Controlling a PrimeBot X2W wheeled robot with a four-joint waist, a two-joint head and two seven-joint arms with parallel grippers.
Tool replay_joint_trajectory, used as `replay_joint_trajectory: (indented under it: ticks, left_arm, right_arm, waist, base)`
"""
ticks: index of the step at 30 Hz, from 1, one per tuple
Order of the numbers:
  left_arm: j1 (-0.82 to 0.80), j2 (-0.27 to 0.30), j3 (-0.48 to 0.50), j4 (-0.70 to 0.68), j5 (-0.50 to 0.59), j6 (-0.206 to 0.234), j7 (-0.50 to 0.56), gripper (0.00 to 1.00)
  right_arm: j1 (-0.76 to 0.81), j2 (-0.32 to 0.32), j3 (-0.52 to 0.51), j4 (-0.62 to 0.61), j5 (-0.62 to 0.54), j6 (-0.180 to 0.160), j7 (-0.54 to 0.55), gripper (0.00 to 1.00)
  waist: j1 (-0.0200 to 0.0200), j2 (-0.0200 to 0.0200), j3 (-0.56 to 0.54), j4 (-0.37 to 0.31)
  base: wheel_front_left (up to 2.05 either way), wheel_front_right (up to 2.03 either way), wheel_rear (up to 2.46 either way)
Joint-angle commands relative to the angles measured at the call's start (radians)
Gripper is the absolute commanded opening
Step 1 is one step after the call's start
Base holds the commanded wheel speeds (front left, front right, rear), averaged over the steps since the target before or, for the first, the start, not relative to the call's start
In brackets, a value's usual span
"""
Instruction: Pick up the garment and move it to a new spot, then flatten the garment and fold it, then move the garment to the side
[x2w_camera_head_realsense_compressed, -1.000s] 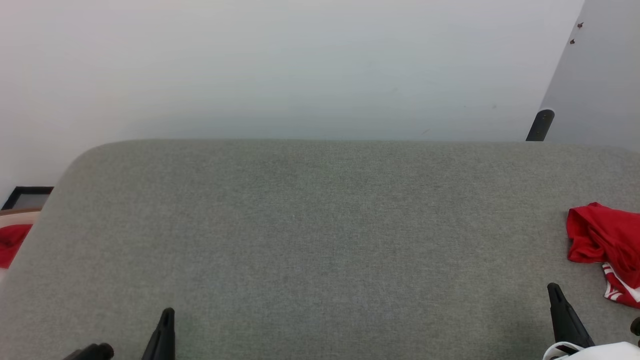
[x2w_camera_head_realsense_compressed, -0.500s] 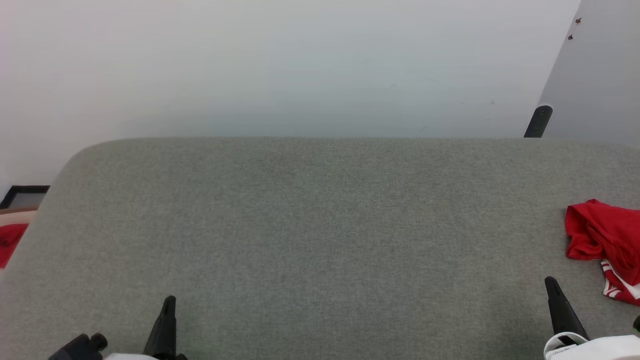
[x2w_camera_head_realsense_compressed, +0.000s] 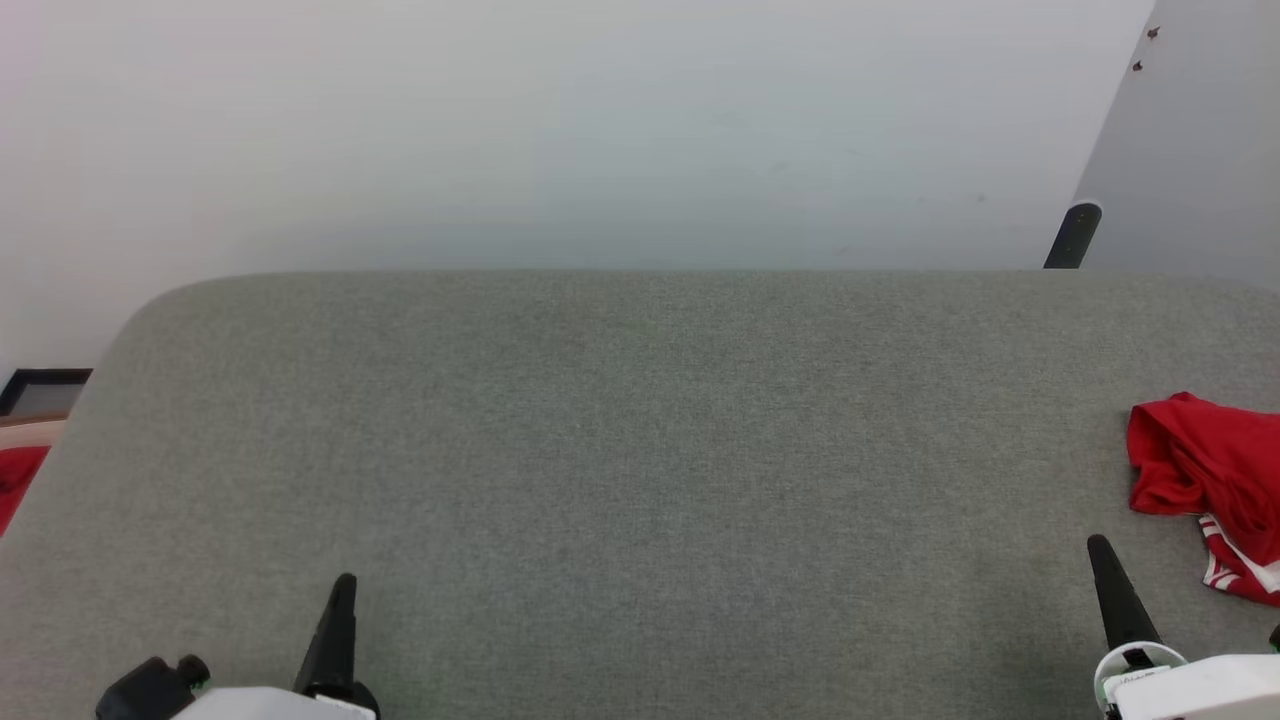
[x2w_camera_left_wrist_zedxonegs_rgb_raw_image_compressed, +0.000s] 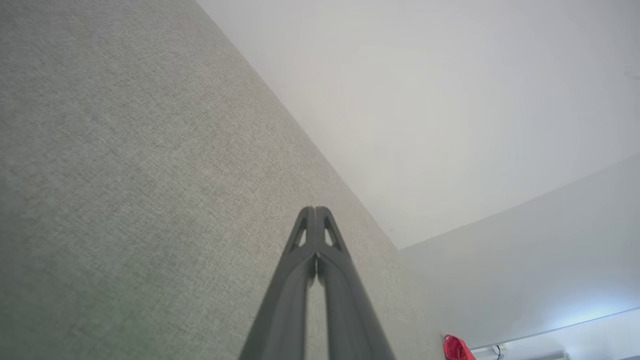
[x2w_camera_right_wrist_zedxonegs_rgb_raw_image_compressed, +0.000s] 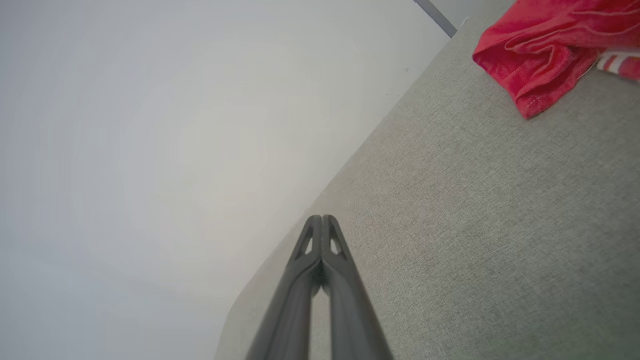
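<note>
Head view: the crumpled red garment (x2w_camera_head_realsense_compressed: 1205, 470) lies at the right edge of the grey woven table (x2w_camera_head_realsense_compressed: 640, 450), just right of and beyond our right claw (x2w_camera_head_realsense_compressed: 1100, 548). Our left claw (x2w_camera_head_realsense_compressed: 343, 585) is well apart.

Left wrist view: left claw pinched closed, empty.

Right wrist view: right claw closed, empty. The garment's soft folds and striped trim lie ahead, to the right.

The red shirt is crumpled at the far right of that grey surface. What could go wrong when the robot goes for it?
The garment runs past the head view's right edge, so a reach could be misjudged.
It lies bunched in folds; the right gripper, shut now, might pinch several layers, and it would likely not spread flat.
</note>
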Motion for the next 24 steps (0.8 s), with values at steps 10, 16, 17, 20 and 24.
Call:
replay_joint_trajectory:
  ticks: [10,16,17,20,24]
  left_arm:
    - [-0.044,-0.012,0.019,0.001,-0.111,-0.013,0.031,0.0]
    - [-0.058,-0.02,0.026,0.006,-0.165,-0.016,0.047,0.0]
    - [-0.059,-0.021,0.027,0.007,-0.174,-0.017,0.049,0.0]
    - [-0.064,-0.025,0.03,0.01,-0.198,-0.017,0.057,0.0]
    - [-0.073,-0.03,0.035,0.013,-0.233,-0.019,0.067,0.0]
  right_arm:
    - [-0.04,0.0,-0.003,0.011,0.115,0.0,0.015,0.0]
    - [-0.054,0.001,-0.003,0.021,0.17,0.0,0.022,0.0]
    - [-0.055,0.001,-0.003,0.023,0.179,0.0,0.023,0.0]
    - [-0.058,0.002,-0.003,0.028,0.204,0.0,0.025,0.0]
    - [-0.066,0.002,-0.003,0.034,0.24,0.0,0.03,0.0]
  waist:
    - [0.0,0.0,0.006,-0.005]
    - [0.0,0.0,0.009,-0.008]
    - [0.0,0.0,0.01,-0.008]
    - [0.0,0.0,0.012,-0.009]
    - [0.0,0.0,0.014,-0.011]
  base:
    - [0.0,0.0,0.0]
    - [0.0,0.0,0.0]
    - [0.0,0.0,0.0]
    - [0.0,0.0,0.0]
    - [0.0,0.0,0.0]
